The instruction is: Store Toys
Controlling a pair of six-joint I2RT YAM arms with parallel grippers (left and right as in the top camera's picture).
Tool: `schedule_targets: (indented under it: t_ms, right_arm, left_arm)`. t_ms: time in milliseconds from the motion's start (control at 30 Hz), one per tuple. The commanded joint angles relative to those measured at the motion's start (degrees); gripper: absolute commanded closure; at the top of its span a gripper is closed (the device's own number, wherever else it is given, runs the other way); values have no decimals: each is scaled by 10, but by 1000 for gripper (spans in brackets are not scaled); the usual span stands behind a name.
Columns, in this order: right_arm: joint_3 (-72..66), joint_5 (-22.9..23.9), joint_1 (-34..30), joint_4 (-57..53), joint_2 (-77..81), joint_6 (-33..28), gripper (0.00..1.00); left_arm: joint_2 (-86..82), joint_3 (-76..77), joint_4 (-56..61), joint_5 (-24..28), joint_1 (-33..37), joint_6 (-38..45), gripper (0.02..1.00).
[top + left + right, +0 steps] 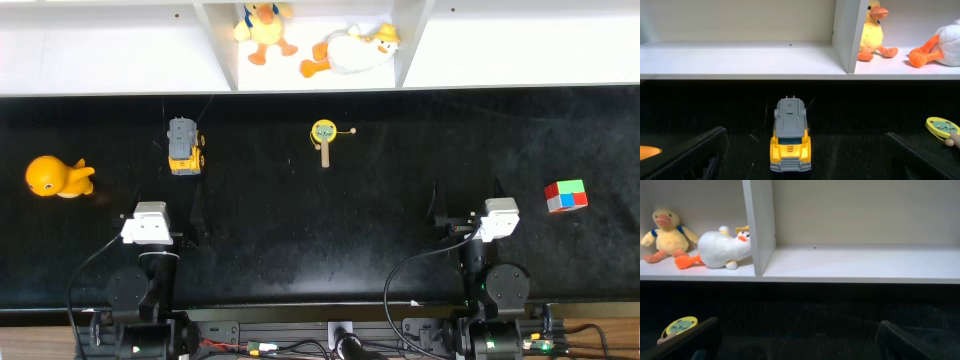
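6 toys on show; 2 already up on the shelf [120,60], 4 out on the table [300,250]. In the middle one of 3 bays: 1 yellow duck [265,30] sitting upright, 1 white goose [350,50] lying on its side just beside it. Down on the black surface, from the left arm's side across: 1 orange toy [58,177] at the far edge; 1 truck [184,146], yellow with a grey top, near the shelf front; 1 rattle [324,135] with a green face and wooden handle about mid-table; 1 cube [566,196] in red, green and blue far out on the right arm's side. All 4 well apart from each other.

2 arms, both back near their bases. Left gripper [163,205]: jaws spread wide, holding nothing, lined up with the truck straight ahead but short of touching it. Right gripper [466,200]: jaws wide too, nothing between them, facing the right-hand bay; rattle off to one side, cube to the other.
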Motion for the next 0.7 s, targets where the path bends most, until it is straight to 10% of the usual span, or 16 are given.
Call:
schedule_targets:
  t_ms: [33, 700]
  right_arm:
    - [-8, 5, 0, 2, -4, 4, 5]
    - [-8, 5, 0, 2, -4, 4, 5]
  left_arm:
    - [-6, -1, -2, -3, -3, -2, 20]
    - [21, 19, -43, -14, -2, -47, 20]
